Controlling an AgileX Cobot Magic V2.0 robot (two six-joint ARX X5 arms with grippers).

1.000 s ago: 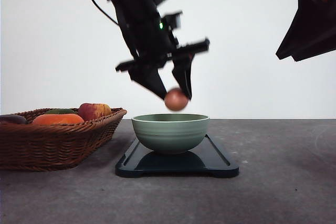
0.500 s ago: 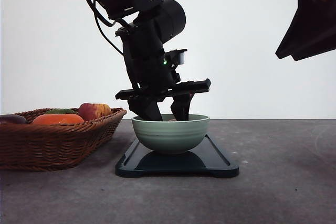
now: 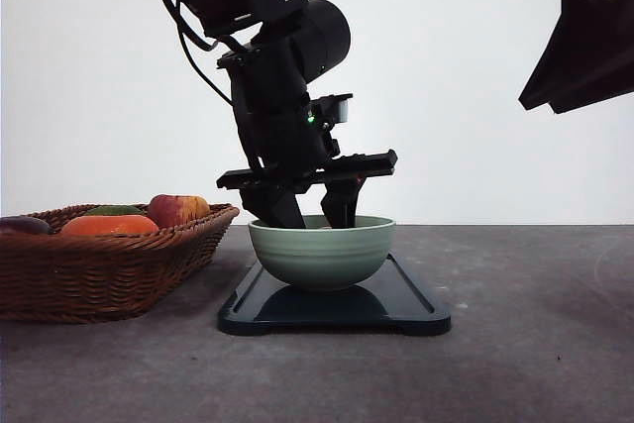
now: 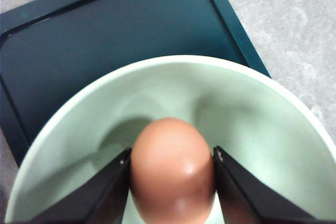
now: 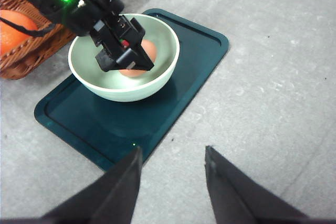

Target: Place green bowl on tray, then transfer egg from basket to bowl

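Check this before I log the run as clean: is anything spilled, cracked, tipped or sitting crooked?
Nothing stands out. The green bowl sits upright on the tray, the egg looks whole between the left gripper fingers, and the basket holds its fruit.

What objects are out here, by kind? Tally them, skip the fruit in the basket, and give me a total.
green bowl: 1
tray: 1
egg: 1
wicker basket: 1
Total: 4
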